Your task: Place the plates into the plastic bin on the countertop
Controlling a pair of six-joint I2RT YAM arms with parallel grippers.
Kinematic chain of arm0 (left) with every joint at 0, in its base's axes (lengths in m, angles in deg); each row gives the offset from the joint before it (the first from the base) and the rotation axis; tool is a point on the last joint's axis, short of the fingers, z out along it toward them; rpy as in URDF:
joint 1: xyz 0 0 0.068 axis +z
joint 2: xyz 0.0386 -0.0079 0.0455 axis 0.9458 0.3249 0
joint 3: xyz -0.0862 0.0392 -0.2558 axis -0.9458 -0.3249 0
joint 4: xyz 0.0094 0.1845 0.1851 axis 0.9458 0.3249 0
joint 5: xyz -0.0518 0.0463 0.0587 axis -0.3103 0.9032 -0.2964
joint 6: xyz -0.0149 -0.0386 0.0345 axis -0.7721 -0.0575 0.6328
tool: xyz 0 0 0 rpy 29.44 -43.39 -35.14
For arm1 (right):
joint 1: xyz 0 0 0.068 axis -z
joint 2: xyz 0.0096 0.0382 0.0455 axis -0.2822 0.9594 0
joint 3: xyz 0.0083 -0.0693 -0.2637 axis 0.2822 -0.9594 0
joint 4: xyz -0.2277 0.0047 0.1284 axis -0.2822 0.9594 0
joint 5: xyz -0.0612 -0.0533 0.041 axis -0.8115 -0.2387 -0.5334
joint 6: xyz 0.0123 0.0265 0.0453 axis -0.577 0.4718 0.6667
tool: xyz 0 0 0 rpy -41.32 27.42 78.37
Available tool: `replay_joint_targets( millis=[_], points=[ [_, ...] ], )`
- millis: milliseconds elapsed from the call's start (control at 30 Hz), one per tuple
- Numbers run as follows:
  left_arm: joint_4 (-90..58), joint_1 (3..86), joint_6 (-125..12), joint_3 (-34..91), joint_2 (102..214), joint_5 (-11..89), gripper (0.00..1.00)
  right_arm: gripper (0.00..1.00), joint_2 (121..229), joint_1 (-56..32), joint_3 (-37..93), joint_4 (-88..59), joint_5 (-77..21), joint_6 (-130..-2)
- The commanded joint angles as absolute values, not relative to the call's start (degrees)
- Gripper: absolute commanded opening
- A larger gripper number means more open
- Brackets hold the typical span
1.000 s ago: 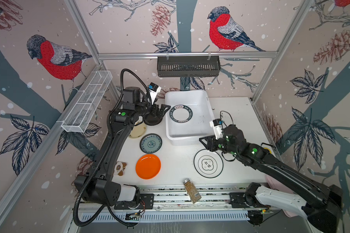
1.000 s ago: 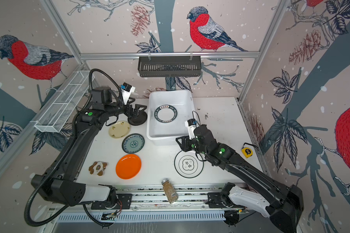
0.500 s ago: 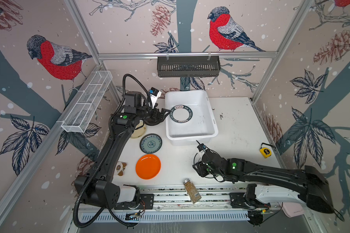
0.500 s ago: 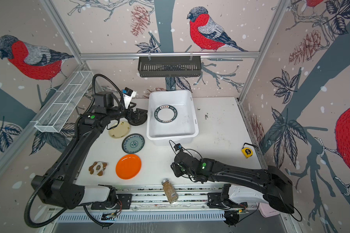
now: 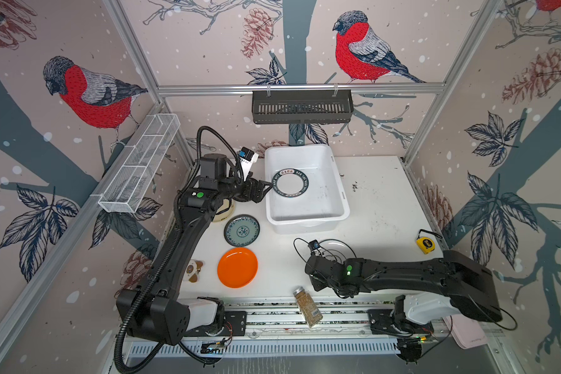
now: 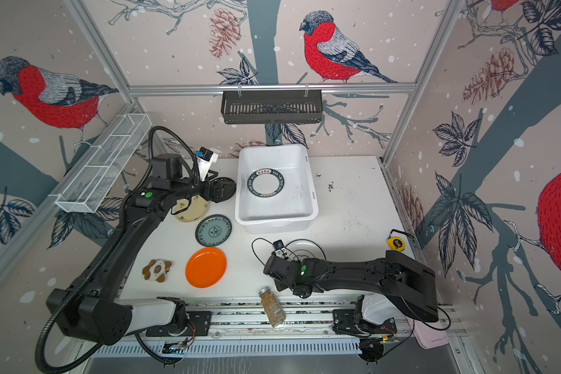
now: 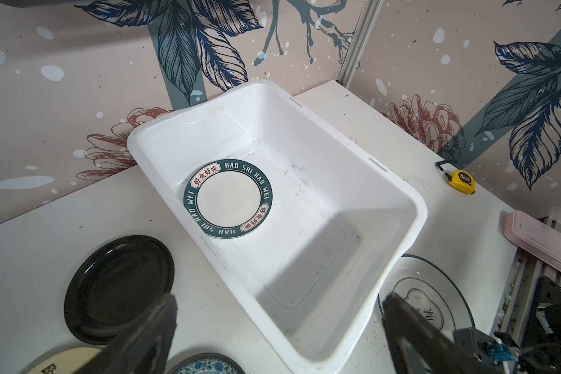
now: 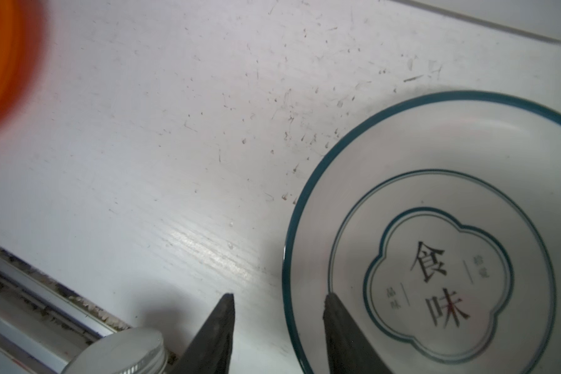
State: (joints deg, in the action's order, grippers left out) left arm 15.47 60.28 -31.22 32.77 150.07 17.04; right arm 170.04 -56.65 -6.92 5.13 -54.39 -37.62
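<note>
Six plates in sight, with places given from the plastic bin [image 5: 305,226] on the counter [image 5: 379,210].

Hidden or hard to read:
- Cream plate [image 6: 191,210], left of the bin, is partly covered by the left arm.
- Black plate [image 7: 119,288], just beside the bin's left wall, is largely masked by the left end effector in both top views.
- White emblem plate [image 8: 434,259], in front of the bin, lies mostly under the right wrist from above. The right wrist view cuts it off at the frame edge.
- The right end effector's fingers cannot be made out from above.
- Spice jar [image 5: 307,306], well in front of the bin, shows only its cap in the right wrist view.

In full view:
- Lettered-rim plate [image 5: 290,183] lies flat on the bin's floor.
- Teal-patterned plate [image 5: 242,230] and orange plate [image 5: 237,267] sit front-left of the bin.

End effectors:
- Left end effector [image 7: 280,298] is released, spread wide and empty. It hangs by the bin's left wall, near the black plate.
- Right end effector [image 8: 279,296] has its jaws partway apart, astride the emblem plate's dark rim. One finger is over the plate and one over bare counter. It is not clamped, and whether it touches the plate cannot be told.
</note>
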Motion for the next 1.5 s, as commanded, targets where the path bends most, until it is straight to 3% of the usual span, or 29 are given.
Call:
replay_joint_targets(
  millis=[0,533,1000,1233,1467],
  points=[
    [13.0,60.2,-31.6,32.6,149.6,16.2,0.98,0.47,171.9,-57.0,-5.8,7.6,-58.6,-36.0],
    [12.3,60.2,-31.5,30.6,149.5,15.7,0.98,0.46,171.6,-52.8,-9.0,12.6,-63.9,-30.1],
    [11.8,60.1,-31.5,29.6,149.5,15.3,0.98,0.47,157.7,-33.3,-16.3,7.4,-58.1,-33.8],
    [11.7,60.1,-30.9,28.8,148.8,15.0,0.98,0.48,153.3,-28.6,-16.3,6.8,-52.4,-34.4],
    [11.0,60.1,-30.3,29.8,148.1,13.9,0.98,0.53,138.1,-16.2,-19.3,9.0,-46.8,-31.1]
  ],
)
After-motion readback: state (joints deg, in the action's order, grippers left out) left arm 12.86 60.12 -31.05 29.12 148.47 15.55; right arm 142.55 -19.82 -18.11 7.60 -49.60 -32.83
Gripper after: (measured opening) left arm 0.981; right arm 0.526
